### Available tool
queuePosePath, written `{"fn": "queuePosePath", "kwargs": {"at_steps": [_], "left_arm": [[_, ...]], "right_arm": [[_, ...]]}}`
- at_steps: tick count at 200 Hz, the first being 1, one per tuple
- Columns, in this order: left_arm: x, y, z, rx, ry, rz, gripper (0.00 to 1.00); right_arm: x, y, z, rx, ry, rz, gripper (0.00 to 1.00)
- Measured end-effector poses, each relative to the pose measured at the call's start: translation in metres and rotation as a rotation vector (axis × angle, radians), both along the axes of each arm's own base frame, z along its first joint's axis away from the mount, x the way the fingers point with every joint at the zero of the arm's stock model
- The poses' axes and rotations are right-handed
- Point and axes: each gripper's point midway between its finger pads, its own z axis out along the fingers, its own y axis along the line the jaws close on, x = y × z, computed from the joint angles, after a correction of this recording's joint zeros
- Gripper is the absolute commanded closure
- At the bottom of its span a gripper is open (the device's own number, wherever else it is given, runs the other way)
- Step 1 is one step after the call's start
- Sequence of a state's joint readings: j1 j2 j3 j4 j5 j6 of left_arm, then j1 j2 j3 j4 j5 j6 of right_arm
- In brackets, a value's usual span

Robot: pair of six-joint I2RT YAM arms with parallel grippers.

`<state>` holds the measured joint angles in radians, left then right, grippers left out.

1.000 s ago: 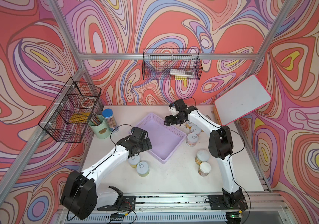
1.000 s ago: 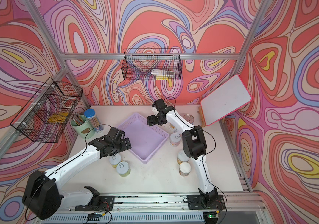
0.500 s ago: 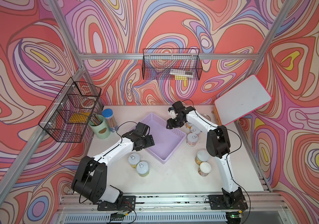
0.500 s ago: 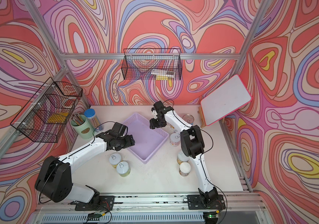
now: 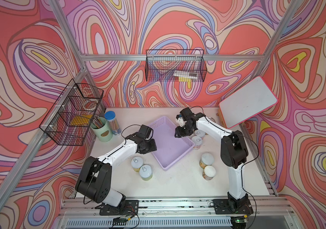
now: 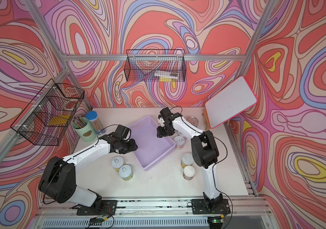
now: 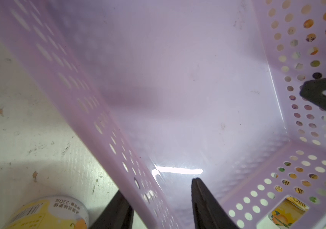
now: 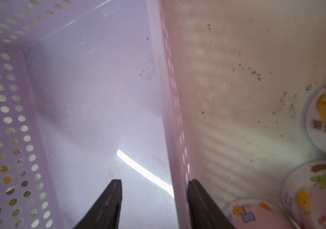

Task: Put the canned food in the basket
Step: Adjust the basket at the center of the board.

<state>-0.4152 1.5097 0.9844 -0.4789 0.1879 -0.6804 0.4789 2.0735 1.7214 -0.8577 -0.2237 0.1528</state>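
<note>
The lavender basket [image 5: 168, 147] [image 6: 150, 147] lies at the table's middle with nothing in it. My left gripper [image 5: 154, 146] [image 7: 157, 190] straddles its left wall [image 7: 78, 89], one finger inside and one outside, half open around it. Across from it, my right gripper [image 5: 178, 134] [image 8: 155, 182] is half open around the right wall [image 8: 175, 119] in the same way. All the canned food stands on the table: two tins [image 5: 137, 163] [image 5: 145, 172] left of the basket, two [image 5: 207, 159] [image 5: 209, 172] at the right front, two [image 5: 197, 141] [image 5: 199, 133] beside the right wall, one [image 6: 192, 121] behind the right arm.
A mint green pencil cup [image 5: 101, 129] and a blue-capped tube [image 5: 111, 123] stand at the back left. Black wire baskets hang on the left wall [image 5: 73, 115] and the back wall [image 5: 175, 68]. A white board [image 5: 248, 104] leans at the back right.
Both grippers have half closed. The left one moved right onto the basket's left wall; the right one came toward the front onto the right wall. The basket has turned and shifted a little to the right.
</note>
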Motion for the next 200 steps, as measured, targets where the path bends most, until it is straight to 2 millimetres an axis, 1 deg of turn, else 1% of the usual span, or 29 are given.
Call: {"fn": "queuePosePath", "kwargs": {"at_steps": [45,84,109,125,146,160,200], "left_arm": [[-0.011,-0.002,-0.002,-0.003,0.033,-0.056,0.50],[-0.020,0.001,0.006,0.003,0.035,-0.086,0.49],[-0.026,-0.001,0.007,0.002,0.039,-0.105,0.49],[-0.033,-0.006,0.004,0.001,0.052,-0.130,0.49],[-0.041,-0.014,0.002,0.002,0.063,-0.163,0.49],[-0.044,-0.018,0.001,0.003,0.066,-0.177,0.49],[-0.046,-0.014,-0.004,0.037,0.067,-0.169,0.48]], "right_arm": [[-0.041,-0.011,-0.005,-0.027,0.042,-0.032,0.47],[-0.078,-0.013,-0.008,-0.050,0.073,-0.039,0.45],[-0.098,-0.017,-0.008,-0.063,0.079,-0.051,0.45],[-0.106,-0.023,-0.005,-0.071,0.072,-0.063,0.45],[-0.109,-0.029,0.000,-0.077,0.057,-0.084,0.45],[-0.111,-0.032,0.000,-0.084,0.056,-0.091,0.45],[-0.125,-0.038,-0.016,-0.104,0.100,-0.089,0.44]]}}
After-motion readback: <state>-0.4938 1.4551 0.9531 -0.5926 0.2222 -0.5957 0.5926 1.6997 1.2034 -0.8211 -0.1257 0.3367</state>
